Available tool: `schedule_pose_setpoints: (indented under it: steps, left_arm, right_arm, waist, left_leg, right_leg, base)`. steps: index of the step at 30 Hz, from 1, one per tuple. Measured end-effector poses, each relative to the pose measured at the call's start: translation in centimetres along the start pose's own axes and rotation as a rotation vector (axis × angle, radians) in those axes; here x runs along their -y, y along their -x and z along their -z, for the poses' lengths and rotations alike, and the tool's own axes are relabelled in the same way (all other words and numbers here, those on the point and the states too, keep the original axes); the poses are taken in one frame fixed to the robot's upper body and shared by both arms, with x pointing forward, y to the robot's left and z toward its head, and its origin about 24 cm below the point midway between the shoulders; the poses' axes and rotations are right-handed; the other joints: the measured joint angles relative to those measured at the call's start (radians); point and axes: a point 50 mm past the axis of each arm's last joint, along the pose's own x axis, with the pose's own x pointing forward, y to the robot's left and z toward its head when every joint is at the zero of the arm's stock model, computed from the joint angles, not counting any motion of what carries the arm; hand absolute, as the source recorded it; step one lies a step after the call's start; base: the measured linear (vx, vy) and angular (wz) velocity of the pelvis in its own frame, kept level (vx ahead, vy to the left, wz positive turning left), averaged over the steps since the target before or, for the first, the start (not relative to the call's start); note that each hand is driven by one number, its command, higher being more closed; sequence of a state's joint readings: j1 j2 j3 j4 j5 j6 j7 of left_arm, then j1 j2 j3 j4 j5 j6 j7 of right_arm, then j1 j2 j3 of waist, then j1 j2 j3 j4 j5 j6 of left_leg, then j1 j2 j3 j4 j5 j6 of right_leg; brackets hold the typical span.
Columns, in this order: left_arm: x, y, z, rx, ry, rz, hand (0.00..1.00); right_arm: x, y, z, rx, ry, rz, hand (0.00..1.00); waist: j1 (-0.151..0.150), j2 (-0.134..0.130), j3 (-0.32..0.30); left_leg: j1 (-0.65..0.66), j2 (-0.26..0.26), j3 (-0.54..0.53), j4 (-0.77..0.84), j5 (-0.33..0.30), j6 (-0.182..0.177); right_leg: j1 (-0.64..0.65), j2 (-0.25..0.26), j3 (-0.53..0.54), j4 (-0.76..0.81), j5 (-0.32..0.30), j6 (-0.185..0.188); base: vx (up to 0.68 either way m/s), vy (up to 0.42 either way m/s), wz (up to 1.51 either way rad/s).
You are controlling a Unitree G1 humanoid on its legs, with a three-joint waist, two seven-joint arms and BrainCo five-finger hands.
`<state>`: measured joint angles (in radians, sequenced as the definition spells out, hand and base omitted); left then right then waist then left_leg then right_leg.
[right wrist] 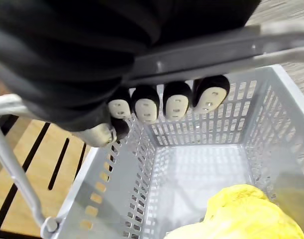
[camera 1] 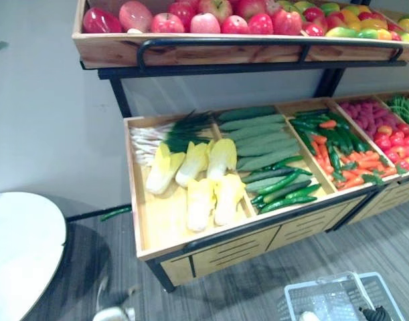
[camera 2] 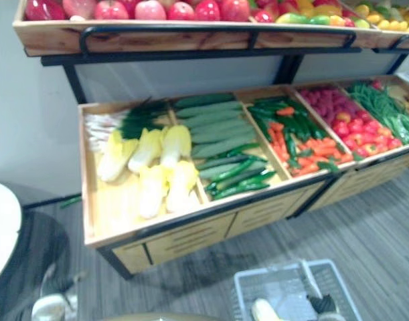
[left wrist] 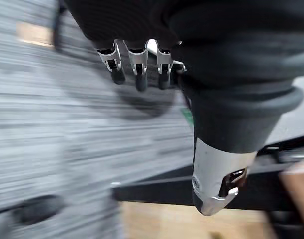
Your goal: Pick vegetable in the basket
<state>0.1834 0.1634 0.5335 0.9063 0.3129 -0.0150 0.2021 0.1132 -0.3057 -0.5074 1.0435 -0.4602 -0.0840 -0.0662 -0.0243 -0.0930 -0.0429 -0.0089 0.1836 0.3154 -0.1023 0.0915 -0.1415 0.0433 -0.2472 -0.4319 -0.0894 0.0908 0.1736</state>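
Here at the vegetable stand, my right hand [right wrist: 147, 107] is clamped round the handle [right wrist: 216, 50] of the grey basket [camera 1: 341, 297]. The basket hangs at the lower right of the head views with one yellow cabbage [right wrist: 241, 216] lying inside it. My left hand [left wrist: 142, 55] hangs above the floor, fingers loose, thumb apart, holding nothing. More cabbages [camera 1: 197, 177] lie in the left compartment of the lower shelf [camera 1: 132, 187], centre-left of the frame, just beside the cucumbers [camera 1: 264, 144]. The main worry, as I judge it, is the basket: carried by its handle alone, it could swing or tilt as I step in, knock the shelf's front edge, and roll the cabbage out. A reach with the left hand could also go wrong. The cabbages touch one another, so a loose grasp may drag a neighbour over the rim or slip on the smooth leaves. The white table [camera 1: 23, 254] at lower left stands near that arm's path and could be clipped. A green vegetable [camera 1: 116, 212] already lies on the floor under the stand.
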Motion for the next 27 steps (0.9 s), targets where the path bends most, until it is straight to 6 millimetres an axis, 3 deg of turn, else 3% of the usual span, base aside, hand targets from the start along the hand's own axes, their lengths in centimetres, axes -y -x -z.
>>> schedule_pose_setpoints:
  steps: [1,4,8,12,16,18,19,20,21,22,23,24,25,26,27]
  left_arm:
    - [0.2,0.5,2.2,-0.082,-0.042,0.012,0.00]
    - [0.4,1.4,5.4,-0.193,-0.117,0.048,0.00]
    - [1.1,1.4,5.0,-0.172,-0.160,0.089,0.00]
    - [3.1,1.7,4.0,-0.104,-0.226,0.171,0.00]
    - [5.3,2.1,2.9,-0.042,-0.286,0.244,0.00]
    - [5.2,1.9,2.6,-0.024,-0.314,0.247,0.00]
    - [5.1,1.9,2.5,-0.016,-0.329,0.248,0.00]
    - [5.3,1.9,2.1,0.003,-0.344,0.254,0.00]
    - [5.5,1.8,1.7,0.019,-0.347,0.259,0.00]
    - [5.7,1.8,1.0,0.053,-0.362,0.268,0.00]
    - [6.3,2.2,1.4,0.060,-0.353,0.290,0.00]
    - [6.3,2.2,1.3,0.065,-0.348,0.294,0.00]
    - [6.5,2.3,1.2,0.070,-0.346,0.307,0.00]
    - [6.5,2.3,1.0,0.076,-0.344,0.309,0.00]
    - [6.4,2.2,0.9,0.078,-0.341,0.307,0.00]
  right_arm:
    - [-0.3,0.1,0.3,-0.018,-0.013,0.003,1.00]
    - [-0.6,0.2,1.0,-0.058,-0.026,0.000,1.00]
    - [-0.7,0.0,0.2,-0.028,-0.005,-0.006,1.00]
    - [-0.7,-0.1,-0.4,-0.005,0.024,-0.002,1.00]
    - [-0.7,0.2,-0.7,0.032,0.006,0.027,1.00]
    - [-0.6,0.5,-1.3,0.078,-0.016,0.050,1.00]
    - [-0.8,0.6,-2.0,0.114,-0.019,0.053,1.00]
    - [-0.5,0.6,-3.0,0.166,-0.021,0.066,1.00]
    - [-0.3,0.6,-3.5,0.186,-0.024,0.072,1.00]
    - [-0.4,0.7,-4.4,0.221,-0.027,0.074,1.00]
    - [-0.1,0.5,-5.7,0.265,-0.020,0.078,1.00]
    - [-0.2,0.5,-6.0,0.270,-0.020,0.077,1.00]
    - [0.6,0.4,-5.7,0.264,-0.007,0.097,1.00]
    - [1.3,0.2,-5.6,0.257,0.020,0.101,1.00]
    - [1.3,0.1,-5.6,0.252,0.028,0.099,1.00]
  waist:
    - [0.000,-0.005,0.003]
    - [0.002,-0.010,0.007]
    - [0.001,-0.002,0.008]
    - [-0.003,0.007,0.010]
    - [-0.008,-0.008,0.046]
    - [-0.018,-0.013,0.061]
    - [-0.027,0.000,0.066]
    - [-0.029,0.032,0.078]
    - [-0.027,0.027,0.093]
    - [-0.027,0.027,0.121]
    - [-0.017,0.055,0.135]
    - [-0.028,0.049,0.139]
    - [-0.049,0.045,0.138]
    - [-0.052,0.043,0.139]
    - [-0.050,0.043,0.139]
  left_leg:
    - [0.006,0.000,0.002,0.000,-0.001,-0.001]
    - [0.029,0.001,0.009,0.000,-0.009,-0.005]
    - [0.037,0.003,0.024,0.000,-0.017,-0.013]
    - [0.053,0.006,0.037,-0.001,-0.020,-0.014]
    - [0.113,0.002,0.088,0.002,-0.043,-0.014]
    - [0.124,-0.001,0.120,0.005,-0.049,-0.014]
    - [0.120,0.016,0.162,0.006,-0.053,-0.011]
    - [0.131,0.046,0.224,0.007,-0.059,-0.010]
    - [0.147,0.053,0.257,0.007,-0.062,-0.009]
    - [0.170,0.053,0.319,0.016,-0.073,0.000]
    - [0.176,0.078,0.408,0.007,-0.073,0.035]
    - [0.184,0.070,0.453,0.008,-0.076,0.041]
    - [0.193,0.058,0.500,0.032,-0.086,0.054]
    - [0.199,0.059,0.554,0.068,-0.098,0.068]
    - [0.202,0.063,0.587,0.086,-0.103,0.073]
  right_leg:
    - [0.002,0.000,0.003,0.000,0.000,0.000]
    - [0.021,0.001,0.008,0.002,-0.005,0.000]
    - [0.018,0.001,0.024,0.007,-0.012,-0.005]
    - [0.017,0.001,0.037,0.022,-0.023,-0.005]
    - [-0.029,-0.031,0.092,0.171,-0.089,-0.019]
    - [-0.064,-0.037,0.124,0.216,-0.083,-0.024]
    - [-0.113,-0.015,0.176,0.244,-0.039,-0.053]
    - [-0.159,0.022,0.211,0.258,0.042,-0.100]
    - [-0.170,0.039,0.212,0.258,0.083,-0.115]
    - [-0.200,0.054,0.169,0.234,0.172,-0.155]
    - [-0.198,0.068,0.066,0.193,0.210,-0.204]
    - [-0.215,0.036,-0.025,0.314,0.090,-0.235]
    - [-0.205,-0.032,-0.166,0.543,-0.075,-0.242]
    - [-0.171,-0.075,-0.242,0.678,-0.147,-0.239]
    - [-0.156,-0.089,-0.264,0.717,-0.153,-0.241]
  base:
    - [0.04,-0.009,-0.07]
    - [0.04,-0.012,-0.04]
    - [-0.02,-0.007,-0.09]
    - [-0.02,-0.008,-0.10]
    - [0.01,0.025,-0.28]
    - [0.01,0.041,-0.58]
    - [-0.03,0.029,-1.13]
    - [-0.03,0.023,-1.29]
    - [-0.05,0.059,-1.58]
    - [-0.10,0.046,-1.85]
    - [-0.14,0.060,-1.86]
    - [-0.15,0.063,-1.59]
    - [-0.07,0.076,-1.22]
    - [-0.03,0.058,-1.21]
    - [0.03,-0.026,-1.43]
